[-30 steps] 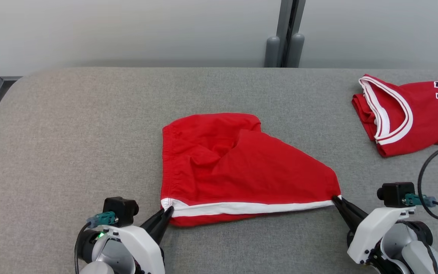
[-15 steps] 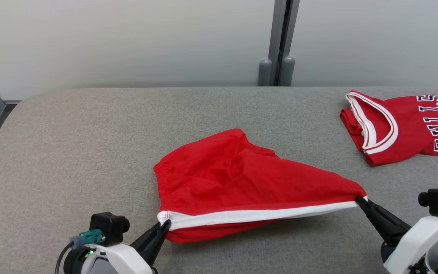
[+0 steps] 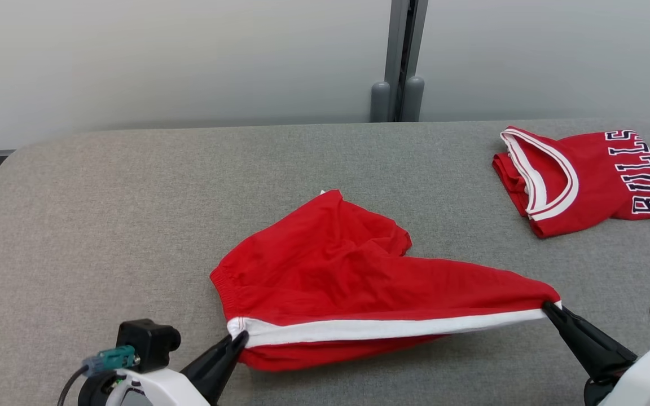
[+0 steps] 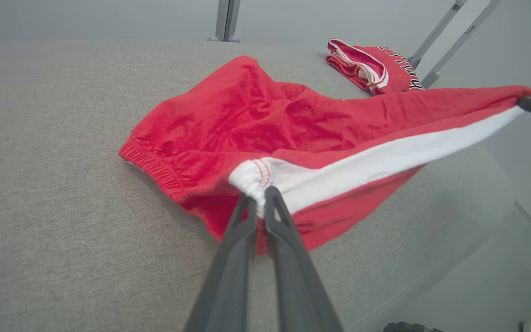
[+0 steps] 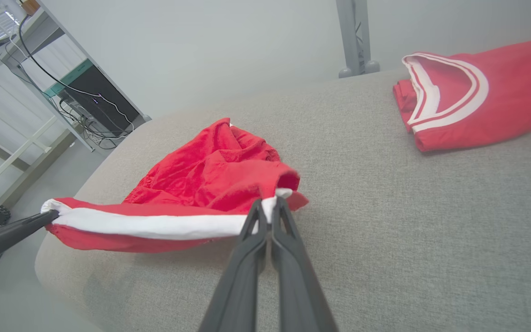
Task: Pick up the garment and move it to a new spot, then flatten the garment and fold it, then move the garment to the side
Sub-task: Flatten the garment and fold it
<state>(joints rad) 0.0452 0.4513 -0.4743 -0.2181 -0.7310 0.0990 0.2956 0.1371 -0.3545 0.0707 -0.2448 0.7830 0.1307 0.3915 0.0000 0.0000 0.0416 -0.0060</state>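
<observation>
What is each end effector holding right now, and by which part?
The red shorts, stretched between both: the left end effector pinches the white side stripe at its waistband end, the right end effector at its leg-hem end.

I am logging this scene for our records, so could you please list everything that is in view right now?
shorts: one, red with a white side stripe, mid-table, stretched between the two grippers.
jersey: one, red with white trim and dark "BULLS" lettering, folded, at the table's far right.
table: one, grey fabric top, under both garments.
post: one, grey metal, behind the table's far edge.
left gripper: one, dark fingers, shut on the waistband end of the white stripe.
right gripper: one, dark fingers, shut on the stripe's other end.
</observation>
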